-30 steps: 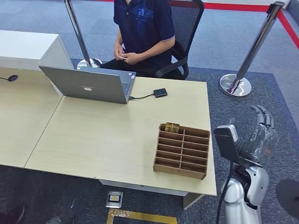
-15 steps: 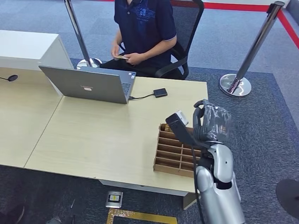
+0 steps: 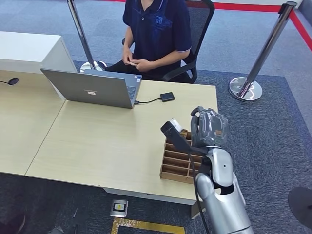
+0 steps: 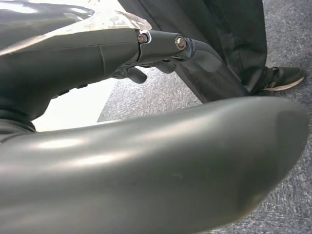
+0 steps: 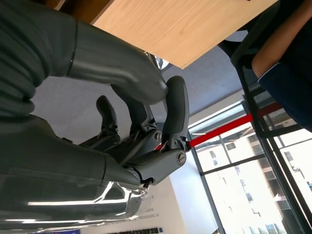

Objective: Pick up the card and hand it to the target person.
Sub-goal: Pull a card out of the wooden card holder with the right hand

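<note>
The left hand (image 4: 176,48) hung low beside the robot; its wrist camera looked past a grey cover at dark fingers above carpet, and whether they were spread or curled could not be told. The right hand (image 3: 208,127) hovered over the far right part of the wooden slotted tray (image 3: 176,163), fingers curled inward; the right wrist view showed the thumb and dark fingers (image 5: 176,112) drawn together with nothing visible between them. It touched nothing that could be made out.

A second earlier that hand had been out past the table's right edge with its fingers spread; half a second earlier it was already curled above the tray, and it had since moved a little further left. The card that had stood in the tray's far left slot a second earlier was now behind the wrist camera housing (image 3: 173,132), so its place could not be confirmed. The seated person (image 3: 158,29) had shifted slightly right in the chair, and the person's hands (image 3: 136,61) held a small flat item.

Left to right on the light wooden table (image 3: 92,141): an open grey laptop (image 3: 92,87), a cable running to a small black device (image 3: 167,96), then the tray. Steel stanchions stood at the far left (image 3: 79,29) and far right (image 3: 268,44) on the grey carpet.
</note>
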